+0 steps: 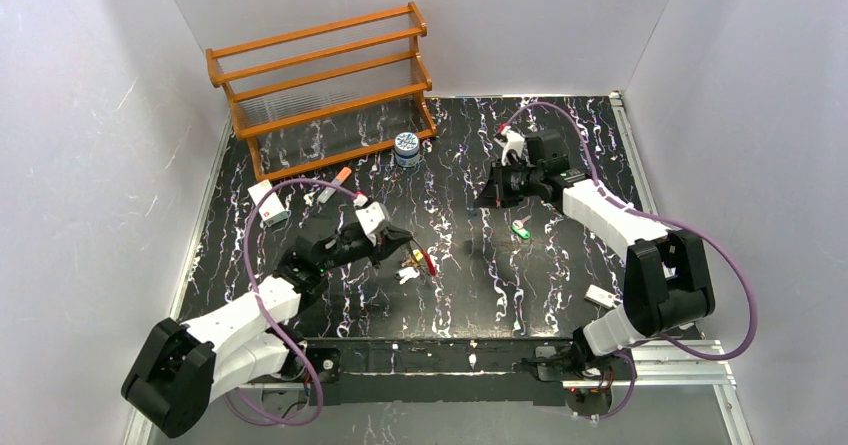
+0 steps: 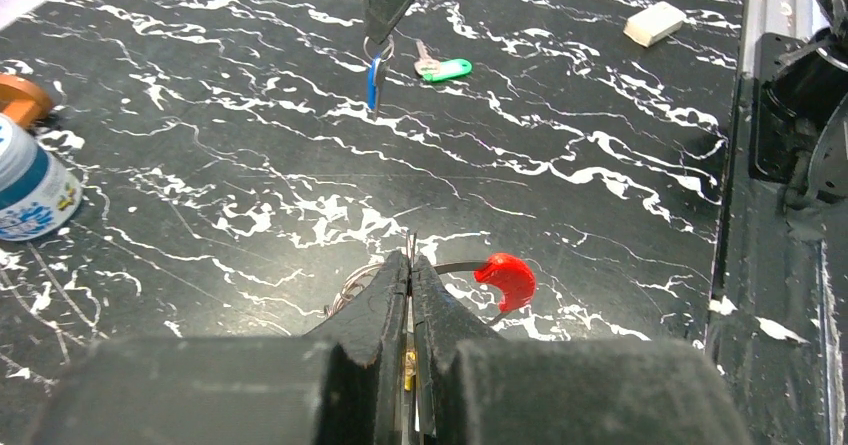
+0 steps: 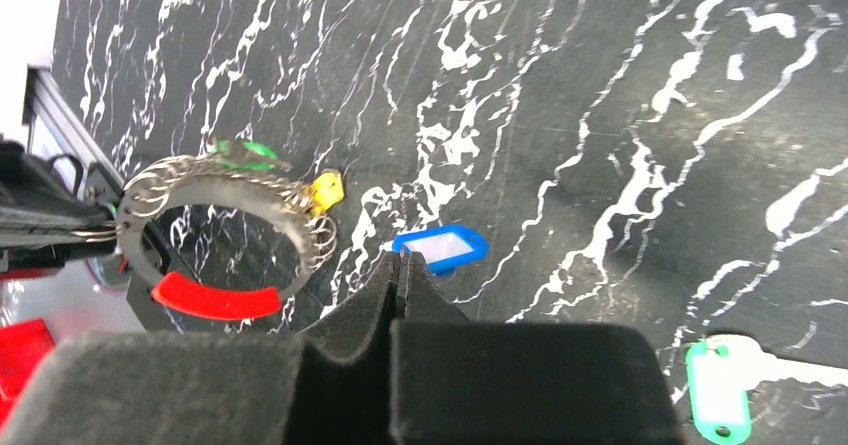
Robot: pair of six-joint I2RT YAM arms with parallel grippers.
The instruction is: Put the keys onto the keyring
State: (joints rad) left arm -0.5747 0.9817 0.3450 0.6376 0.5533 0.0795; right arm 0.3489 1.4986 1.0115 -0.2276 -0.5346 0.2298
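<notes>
My left gripper [image 2: 410, 265] is shut on the thin metal of the keyring [image 3: 215, 220], holding it well above the table. The ring's red part [image 2: 507, 277] sticks out to the right of the jaws. A yellow key [image 3: 326, 190] and a green key [image 3: 245, 150] hang on the ring. My right gripper [image 3: 405, 257] is shut on the small ring of a blue key [image 2: 373, 80], which dangles below the fingers. It hovers to the right of the keyring [image 1: 422, 261]. Another green key [image 1: 520, 229] lies flat on the table under the right arm.
A wooden rack [image 1: 320, 85] stands at the back left, with a blue-white jar [image 1: 406, 149] in front of it. A marker [image 1: 335, 183] and a small white box [image 1: 268, 205] lie behind the left arm. A white block [image 1: 602, 296] lies near the right base.
</notes>
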